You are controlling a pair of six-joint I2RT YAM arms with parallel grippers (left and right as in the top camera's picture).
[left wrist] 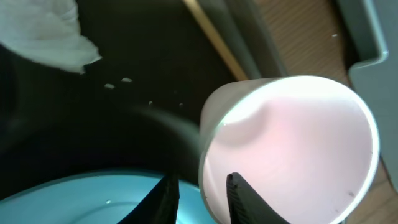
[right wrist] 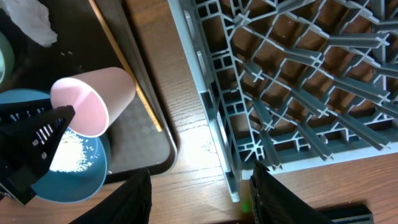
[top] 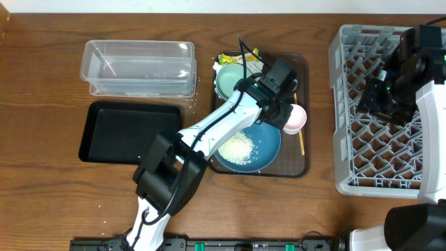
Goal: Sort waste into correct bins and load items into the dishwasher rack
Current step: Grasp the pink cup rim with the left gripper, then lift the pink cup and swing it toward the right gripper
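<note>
Gripping the cup [top: 295, 118] for the rack is judged the step in hand.

Left: tub [top: 139, 66] and black tray [top: 129, 132] sit on the table, not involved.

Centre: dish [top: 263, 143] holding rice [top: 237, 148] lies on the brown tray [top: 296, 169]. The cup stands upright at the dish's right rim, mouth up. Left gripper [left wrist: 198, 193] straddles the cup wall at the rim, one finger inside the mouth and one outside. The jaws stand slightly spread, with no pinch visible yet. Stick [top: 301, 143] lies along the brown tray's right side, just beside the cup.

Right: rack [top: 380, 115] on the table. Right gripper [right wrist: 202, 193] hangs by its left side, spread and empty.

Notes for a good grasp:
- Seat the fingers deeper over the wall before pinching; a shallow hold on a round cup will likely pivot.
- Pinch gently.
- Lift straight up, clear of dish and stick, so no rice is dragged.
- Turn the mouth down before lowering between the pegs.
</note>
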